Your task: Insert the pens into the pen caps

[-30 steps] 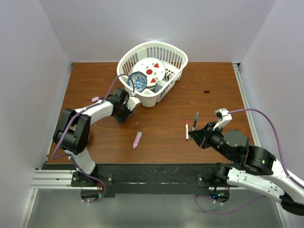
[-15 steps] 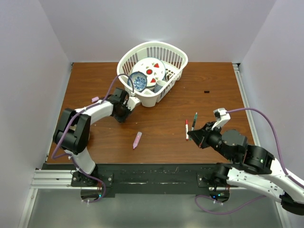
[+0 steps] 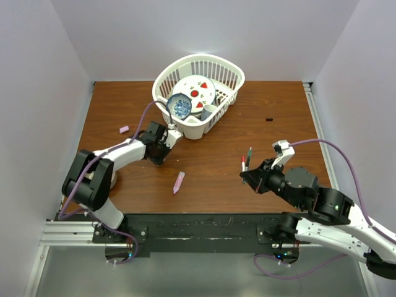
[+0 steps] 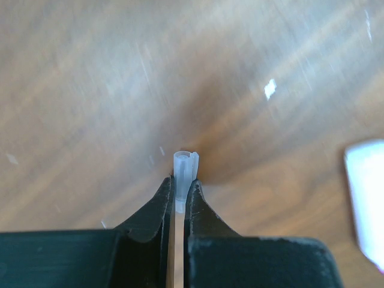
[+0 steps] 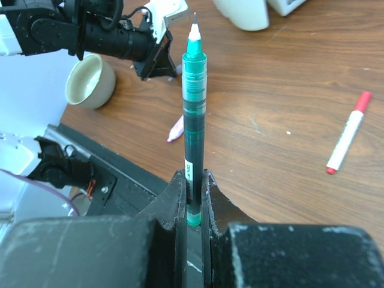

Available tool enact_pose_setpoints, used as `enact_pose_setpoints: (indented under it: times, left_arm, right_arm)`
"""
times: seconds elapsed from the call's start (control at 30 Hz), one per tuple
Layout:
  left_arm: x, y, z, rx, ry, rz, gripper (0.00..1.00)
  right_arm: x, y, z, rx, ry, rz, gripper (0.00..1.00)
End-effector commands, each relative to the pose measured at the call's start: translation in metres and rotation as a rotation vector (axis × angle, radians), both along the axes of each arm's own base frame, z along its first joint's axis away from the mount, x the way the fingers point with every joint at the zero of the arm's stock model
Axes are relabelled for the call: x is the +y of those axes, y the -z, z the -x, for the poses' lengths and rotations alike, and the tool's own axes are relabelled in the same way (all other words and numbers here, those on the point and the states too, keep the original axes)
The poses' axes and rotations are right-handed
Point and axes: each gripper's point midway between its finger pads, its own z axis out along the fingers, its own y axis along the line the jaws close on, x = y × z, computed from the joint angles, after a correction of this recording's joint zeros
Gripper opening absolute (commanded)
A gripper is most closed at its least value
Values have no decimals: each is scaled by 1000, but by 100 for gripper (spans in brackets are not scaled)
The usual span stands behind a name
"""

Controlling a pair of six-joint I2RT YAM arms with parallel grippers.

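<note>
The brown wooden table (image 3: 291, 136) carries a white slotted basket (image 3: 230, 71) at its far middle, with dishes inside.

The left arm reaches toward the basket's near side. Its left gripper (image 4: 179, 191) is low over the wood, the 2 fingers pinched on a small translucent pen cap (image 4: 185, 165) whose open end sticks out past the fingertips.

The right gripper (image 5: 192, 180) hangs above the table right of centre, clamped on the lower barrel of a green pen (image 5: 194, 108). The pen juts straight out from the jaws, its fine tip bare and pointing away from the wrist.

A cream bowl (image 5: 90, 81) sits near the left arm's base.

A stubby pink marker (image 3: 179, 182) lies toward the near edge, between the 2 arms.

A white pen with red ends (image 5: 347, 141) lies flat on the wood just beside the right gripper.

2 loose caps remain on the table, both lying alone:
- a pale pink cap (image 3: 124, 129) on the left side, well apart from the left gripper
- a black cap (image 3: 269, 119) to the right of the basket
</note>
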Motion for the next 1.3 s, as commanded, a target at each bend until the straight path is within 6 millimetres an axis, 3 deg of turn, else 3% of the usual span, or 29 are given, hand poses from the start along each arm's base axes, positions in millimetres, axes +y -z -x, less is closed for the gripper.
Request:
enact_pose_setpoints:
  times: [0.0,0.07,0.23,0.27,0.3,0.33,0.37,0.4,0.47,0.5,0.53,0.57,0.73,0.83,1.27]
  left_arm:
    - [-6,-37,9,-75,-82,103,0]
    - [-9,-54,7,-125,-113,156,0]
    - [-41,-122,13,-219,-163,457,0]
    - [-55,-153,11,-288,-134,574,0]
    - [-75,-163,27,-236,-113,714,0]
    - [-89,-194,24,-321,-68,839,0]
    - [-95,-226,34,-386,-31,949,0]
    - [-101,-230,45,-350,-59,1041,0]
    - [-102,-278,55,-414,-74,1233,0]
    - [-105,-283,61,-411,-73,1285,0]
    - [-106,-307,68,-460,-36,1373,0]
    - [-106,-320,77,-440,-38,1453,0]
    - [-106,-345,95,-416,-32,1622,0]
    - [-106,-344,97,-383,-54,1662,0]
    - [-108,-334,93,-384,-64,1614,0]
  right_arm:
    - [19,-12,1,-36,-70,-47,0]
    - [21,-14,0,-45,-75,-45,0]
    - [38,-10,-2,-61,-125,-28,0]
    - [45,-13,-5,-81,-139,-36,0]
    - [53,-7,-7,-74,-155,-19,0]
    - [58,-1,-7,-71,-171,-16,0]
    - [66,-6,-10,-91,-178,-39,0]
    - [73,1,-12,-85,-186,-29,0]
    - [88,-2,-15,-105,-221,-54,0]
    - [95,-3,-15,-107,-239,-60,0]
    - [107,4,-16,-94,-267,-43,0]
    - [116,-3,-15,-121,-304,-62,0]
    - [149,-8,-14,-145,-410,-95,0]
    - [162,-20,-10,-173,-461,-136,0]
    - [182,-17,-22,-151,-461,-107,0]
